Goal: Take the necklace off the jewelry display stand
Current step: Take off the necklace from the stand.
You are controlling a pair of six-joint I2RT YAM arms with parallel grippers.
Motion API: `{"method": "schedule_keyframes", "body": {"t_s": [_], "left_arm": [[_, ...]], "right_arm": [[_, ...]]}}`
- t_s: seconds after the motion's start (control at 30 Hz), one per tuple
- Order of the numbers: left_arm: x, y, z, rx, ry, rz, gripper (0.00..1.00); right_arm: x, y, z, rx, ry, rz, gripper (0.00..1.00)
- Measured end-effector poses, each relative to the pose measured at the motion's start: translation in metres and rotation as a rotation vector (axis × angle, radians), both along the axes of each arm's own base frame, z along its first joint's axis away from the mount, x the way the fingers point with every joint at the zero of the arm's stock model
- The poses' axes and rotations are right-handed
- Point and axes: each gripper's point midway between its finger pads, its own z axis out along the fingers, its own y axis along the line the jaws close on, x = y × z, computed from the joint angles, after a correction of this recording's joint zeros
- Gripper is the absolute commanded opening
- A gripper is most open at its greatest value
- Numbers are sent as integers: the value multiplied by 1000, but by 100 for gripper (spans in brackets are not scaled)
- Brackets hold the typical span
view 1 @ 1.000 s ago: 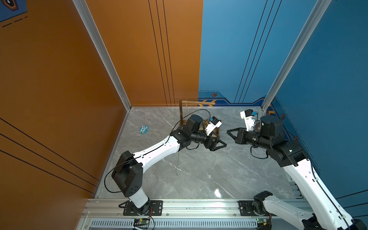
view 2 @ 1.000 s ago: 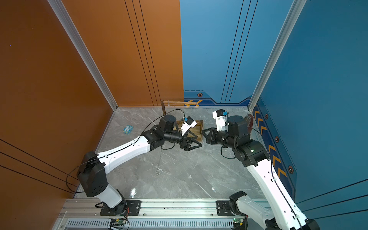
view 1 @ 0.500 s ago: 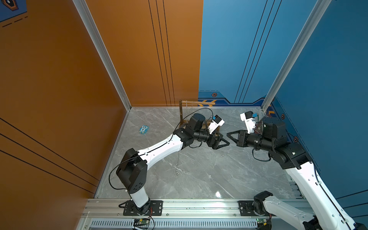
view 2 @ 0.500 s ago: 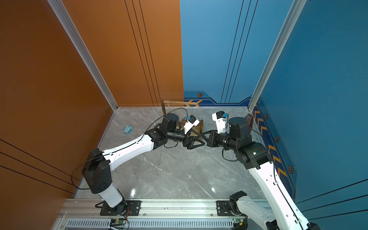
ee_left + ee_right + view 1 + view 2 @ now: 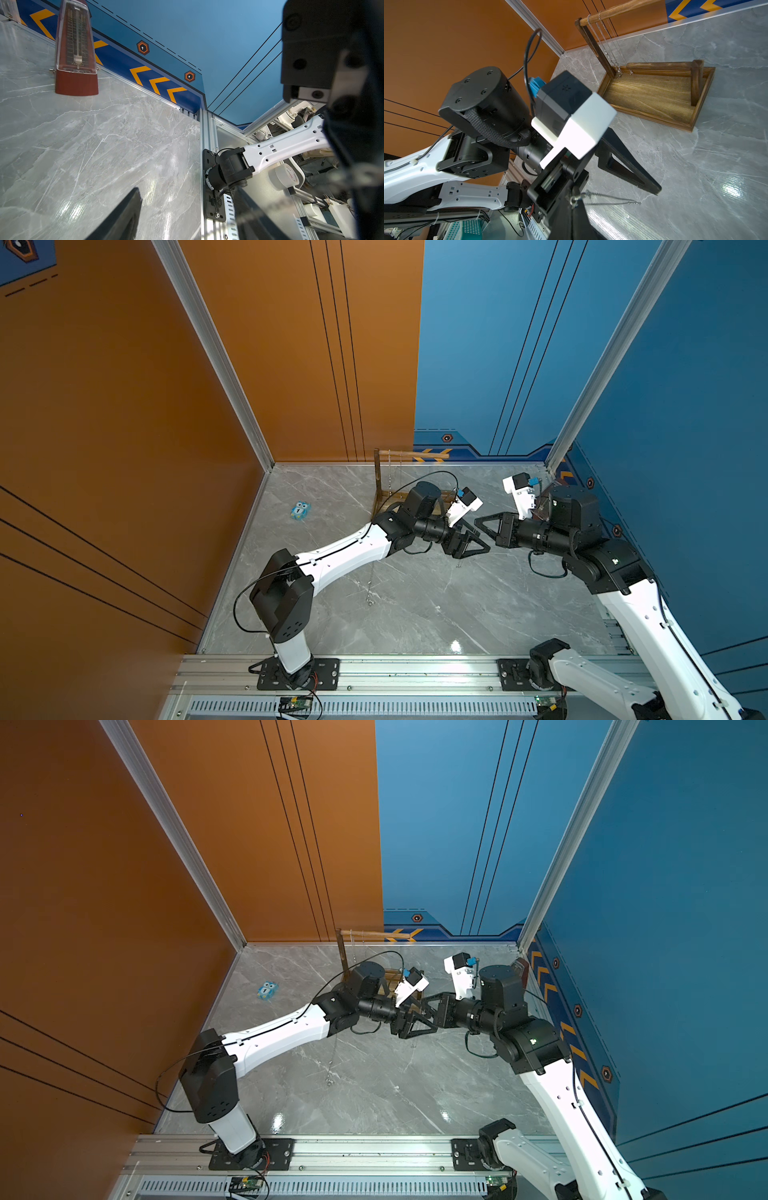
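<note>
Left tool (image 5: 481, 541) perhaps touching right tool (image 5: 478, 521) midair

Both top views are taken from high up and far off, looking down at the table (image 5: 415, 614) from the side where the arms are fixed. Nearly the same scene is shared by them. The left wrist view is taken just behind the left gripper (image 5: 187, 189), well above the table, facing the metronome (image 5: 75, 52) and the blue wall (image 5: 207, 31). The right wrist view is pointed at the left arm (image 5: 483, 116), close up, with the jewelry display stand (image 5: 654, 93) behind, also seen in both top views.
</note>
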Motion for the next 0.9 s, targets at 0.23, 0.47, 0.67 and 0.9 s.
{"method": "schedule_keyframes", "body": {"t_s": [0.23, 0.47, 0.67, 0.9], "left_arm": [[1, -2, -5, 6, 4, -1, 61], [-7, -6, -13, 3, 21, -9, 50], [-16, -10, -18, 0, 31, -21, 36], [-14, -9, -31, 14, 44, 2, 26]], "right_arm": [[-4, -1, 4, 12, -5, 4, 0], [-3, -3, 7, 16, -11, -2, 0], [-2, -7, 8, 20, -12, -13, 0], [-5, -10, 13, 35, -23, -16, 0]]}}
